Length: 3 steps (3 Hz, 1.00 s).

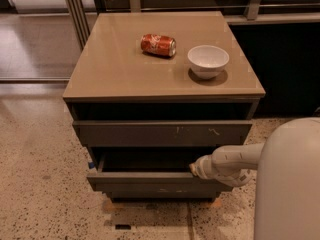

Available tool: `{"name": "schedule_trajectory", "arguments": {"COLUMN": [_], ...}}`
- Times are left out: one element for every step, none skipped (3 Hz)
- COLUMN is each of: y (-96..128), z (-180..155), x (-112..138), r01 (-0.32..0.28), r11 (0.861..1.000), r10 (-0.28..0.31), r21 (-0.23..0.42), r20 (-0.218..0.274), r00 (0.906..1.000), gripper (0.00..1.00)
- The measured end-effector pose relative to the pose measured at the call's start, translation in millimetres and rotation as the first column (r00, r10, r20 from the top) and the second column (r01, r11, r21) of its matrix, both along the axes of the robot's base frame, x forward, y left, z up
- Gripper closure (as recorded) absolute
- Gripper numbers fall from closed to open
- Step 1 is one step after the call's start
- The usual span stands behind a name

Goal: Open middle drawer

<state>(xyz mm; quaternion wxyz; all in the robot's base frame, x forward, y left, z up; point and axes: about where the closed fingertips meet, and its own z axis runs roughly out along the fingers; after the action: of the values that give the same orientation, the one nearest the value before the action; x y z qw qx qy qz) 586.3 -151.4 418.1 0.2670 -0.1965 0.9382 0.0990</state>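
Note:
The middle drawer [150, 181] is a dark grey-brown flat front. It stands pulled out a little from the cabinet, with a dark gap behind its top edge. A small blue tab [91, 164] shows at its left end. My gripper [193, 169] is at the end of the white arm coming in from the right. It sits at the top edge of the drawer's front, right of its middle. Its tip is visible against the gap. The wider front with white scratch marks [165, 133] is shut just above.
A red soda can [158, 45] lies on its side and a white bowl [208, 60] stands on the tan cabinet top [115, 69]. The narrow bottom front [160, 195] is below. My white body [290, 184] fills the lower right. The floor is speckled [40, 184].

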Motion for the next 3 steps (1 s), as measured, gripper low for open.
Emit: {"name": "schedule_trajectory", "arguments": {"y": [-3, 6, 18], "z": [0, 7, 11], "x": [-23, -47, -63], "r01": [-0.043, -0.131, -0.179], "r11": [0.996, 0.979, 0.962], "r10": [0.049, 0.154, 0.217], "r21": [0.076, 0.153, 0.206], "r20": [-0.086, -0.146, -0.180], "r00": [0.9951, 0.9773, 0.9594], "gripper": [1.00, 1.00, 1.00]}}
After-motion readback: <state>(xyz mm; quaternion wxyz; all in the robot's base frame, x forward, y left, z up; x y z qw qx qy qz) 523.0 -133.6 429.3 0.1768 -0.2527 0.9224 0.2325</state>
